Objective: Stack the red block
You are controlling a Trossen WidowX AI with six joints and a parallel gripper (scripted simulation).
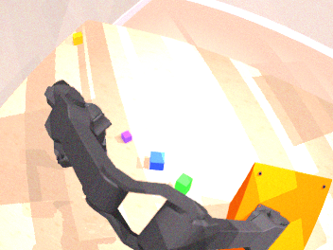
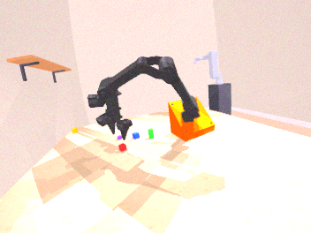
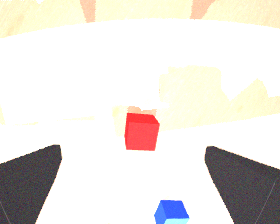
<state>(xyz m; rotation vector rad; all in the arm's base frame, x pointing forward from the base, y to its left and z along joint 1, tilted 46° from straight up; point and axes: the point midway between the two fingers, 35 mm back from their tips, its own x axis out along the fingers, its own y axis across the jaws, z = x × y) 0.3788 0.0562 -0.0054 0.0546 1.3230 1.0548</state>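
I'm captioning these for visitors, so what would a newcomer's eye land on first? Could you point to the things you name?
Probably the dark arm, arching from the bright orange and yellow base block (image 1: 276, 184) (image 2: 178, 127) across the exterior view, its open hand (image 2: 118, 136) (image 3: 134, 153) pointing down. Next, the red block (image 2: 123, 147) (image 3: 141, 132), vivid against the pale surface between the spread fingers in the wrist view, with a blue block (image 1: 157, 161) (image 2: 136, 136) (image 3: 172, 209) below it there.
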